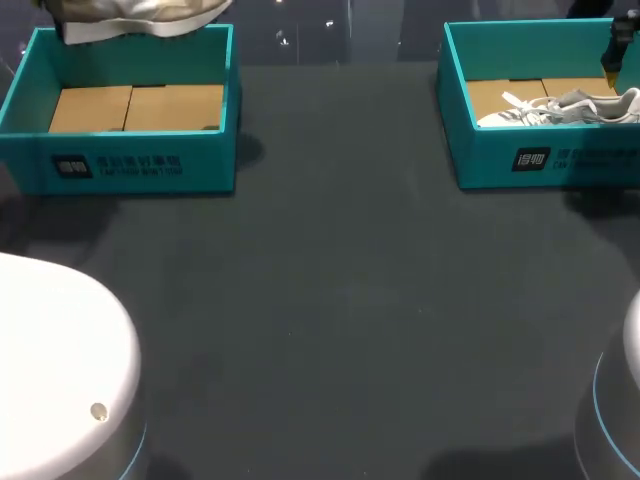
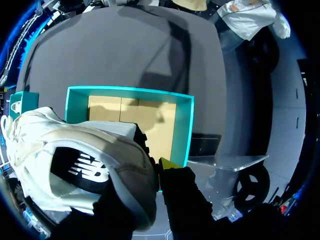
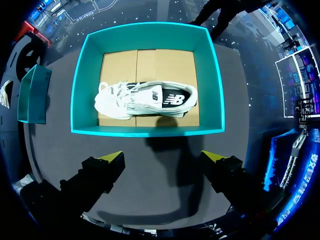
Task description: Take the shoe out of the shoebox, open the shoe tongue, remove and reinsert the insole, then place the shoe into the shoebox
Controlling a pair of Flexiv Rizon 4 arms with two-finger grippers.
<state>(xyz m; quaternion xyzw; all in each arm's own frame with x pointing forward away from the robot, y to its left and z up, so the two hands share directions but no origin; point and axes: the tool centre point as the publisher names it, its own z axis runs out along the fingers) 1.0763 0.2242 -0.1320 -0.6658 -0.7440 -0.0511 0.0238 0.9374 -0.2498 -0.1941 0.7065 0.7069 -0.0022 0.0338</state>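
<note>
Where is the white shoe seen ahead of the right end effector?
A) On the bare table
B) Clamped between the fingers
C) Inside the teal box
C: the shoe lies inside the teal box, with the right end effector open and clear of it.

Head view: the left shoe point(image 1: 140, 20) is cut off by the far edge, with only its underside showing. The right shoebox point(image 1: 480, 150) runs out past the right edge. Its near wall hides the lower side of the right shoe point(image 1: 560, 108).

Left wrist view: the left gripper point(image 2: 152, 167) holds the left shoe, which covers one finger. Only one yellow tip point(image 2: 167, 164) shows. The shoe also hides part of the floor and one wall of the left shoebox point(image 2: 186, 127).
</note>
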